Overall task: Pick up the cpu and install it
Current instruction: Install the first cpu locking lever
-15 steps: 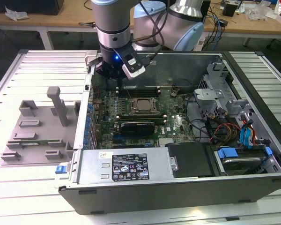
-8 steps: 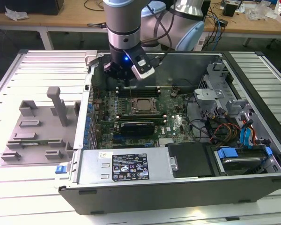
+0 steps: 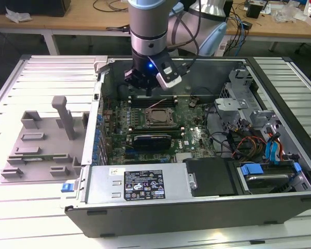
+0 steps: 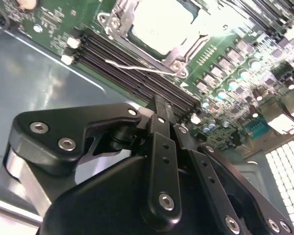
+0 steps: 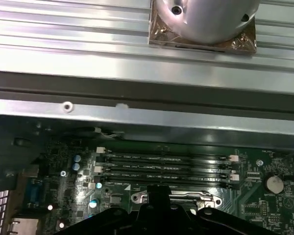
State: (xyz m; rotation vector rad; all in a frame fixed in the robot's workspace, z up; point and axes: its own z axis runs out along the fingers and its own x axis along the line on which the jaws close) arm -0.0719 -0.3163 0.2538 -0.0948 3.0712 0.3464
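Gripper (image 3: 141, 85) over memory slots (image 5: 164, 169) inside open computer case (image 3: 197, 207)

Fingers (image 4: 159, 117) are drawn together and grip nothing, poised above the black slots along the motherboard (image 3: 197, 140) edge nearest the case wall. The cpu (image 4: 159, 22), its pale metal top catching the light, sits in the socket frame (image 4: 120, 22) just beside the slots, apart from the gripper. A grey fixture (image 3: 41, 140) stands at the exterior view's left.

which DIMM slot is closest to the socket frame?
The slot bordering the socket frame; the others lie beyond it, toward the case wall.
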